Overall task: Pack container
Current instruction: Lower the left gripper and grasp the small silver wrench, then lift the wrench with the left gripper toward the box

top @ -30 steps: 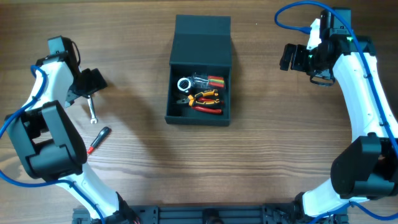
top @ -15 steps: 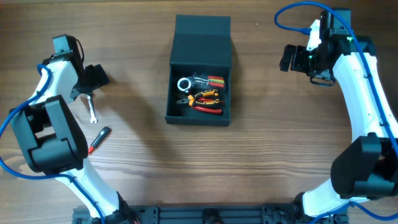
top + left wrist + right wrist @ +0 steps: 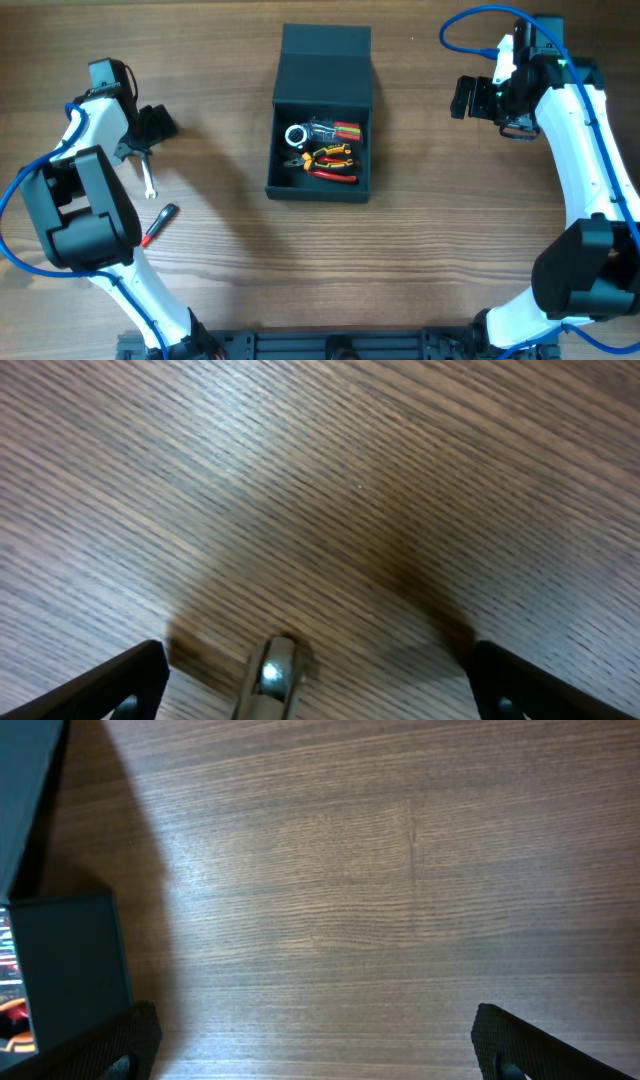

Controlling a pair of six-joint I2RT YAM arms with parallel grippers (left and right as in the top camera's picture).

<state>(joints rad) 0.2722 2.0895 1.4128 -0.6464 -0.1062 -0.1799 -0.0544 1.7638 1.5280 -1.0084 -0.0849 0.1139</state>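
Container (image 3: pixel 318 188) sits mid-table, between the two arms, with its flap lid (image 3: pixel 326 50) thrown back on the far side and the box wide open. Inside, red-and-orange-handled pliers (image 3: pixel 333 165) lie toward the near right, a white roll of tape is at the left, and red and green handles (image 3: pixel 347 128) are at the far right. Over on the left, the left gripper (image 3: pixel 153 127) hangs above the far end of a small silver wrench (image 3: pixel 148 180) lying on the table (image 3: pixel 430 250). Its wrist view shows the fingers (image 3: pixel 125 682) spread wide, the wrench (image 3: pixel 270 672) between them and touched by neither. Near the wrench, a red-and-black screwdriver (image 3: pixel 160 224) lies flat. On the right, the right gripper (image 3: pixel 460 96) hovers well apart from the box, fingers (image 3: pixel 520 1040) parted, grasping nothing, a corner of the container (image 3: pixel 70 960) at the left edge of its camera
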